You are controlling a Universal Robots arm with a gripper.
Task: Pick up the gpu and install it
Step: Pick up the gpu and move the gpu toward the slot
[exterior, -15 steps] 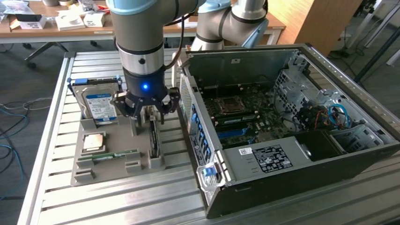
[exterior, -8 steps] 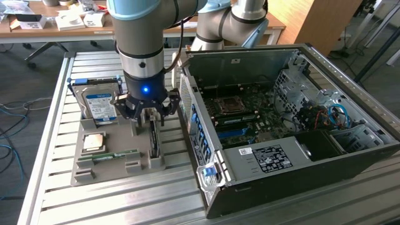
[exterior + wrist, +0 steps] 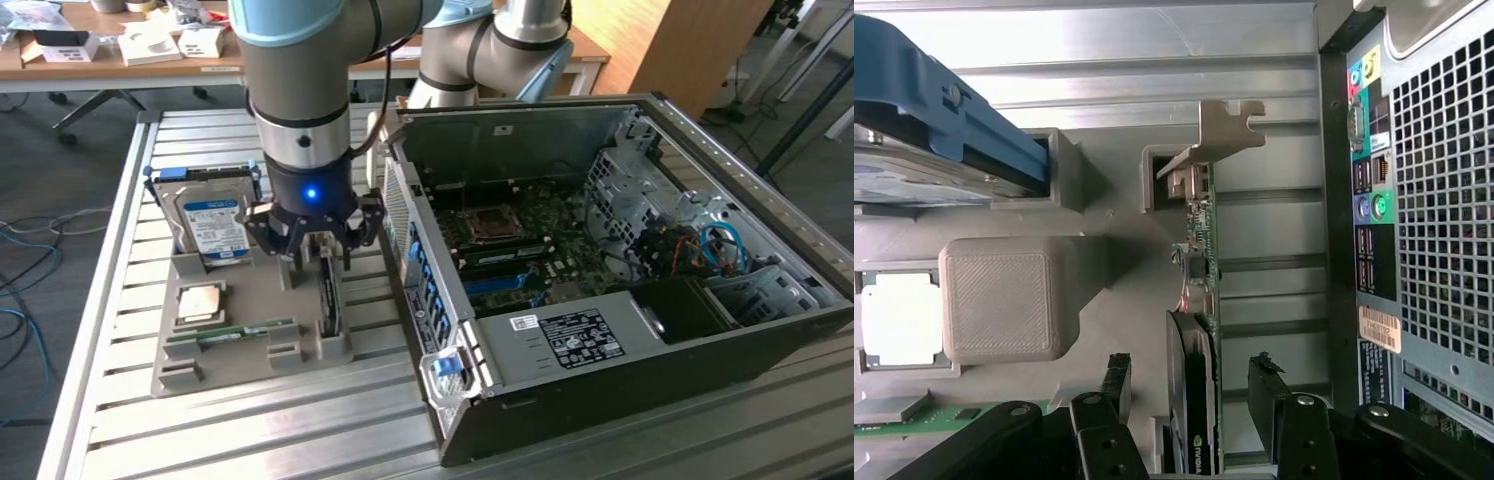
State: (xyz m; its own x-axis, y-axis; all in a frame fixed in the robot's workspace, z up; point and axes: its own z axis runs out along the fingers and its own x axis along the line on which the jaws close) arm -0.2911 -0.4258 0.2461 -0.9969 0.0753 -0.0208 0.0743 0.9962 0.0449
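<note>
The gpu (image 3: pixel 330 300) stands on edge in a slot of the grey holder (image 3: pixel 187 372) on the slatted metal desk (image 3: pixel 267 425), just beside the open computer case (image 3: pixel 567 345). Its metal bracket (image 3: pixel 1226 130) is at the end farther from the camera in the exterior view. The gripper (image 3: pixel 320 262) hangs directly over the card with its fingers (image 3: pixel 1116 385) apart, one on each side of the board. In the wrist view a gap shows on both sides, so nothing is clamped yet.

The card looks light and stiff, but fragile. It is a thin green board (image 3: pixel 1201 255) studded with small parts, with a black cooler (image 3: pixel 1189 400) on one face. A grip is probably safest across the flat faces near the cooler, where there is some bulk to press on, and away from the bare components and the connector edge. The faces are smooth, so a firm, square hold matters. A skewed squeeze could tilt the card in its slot.
</note>
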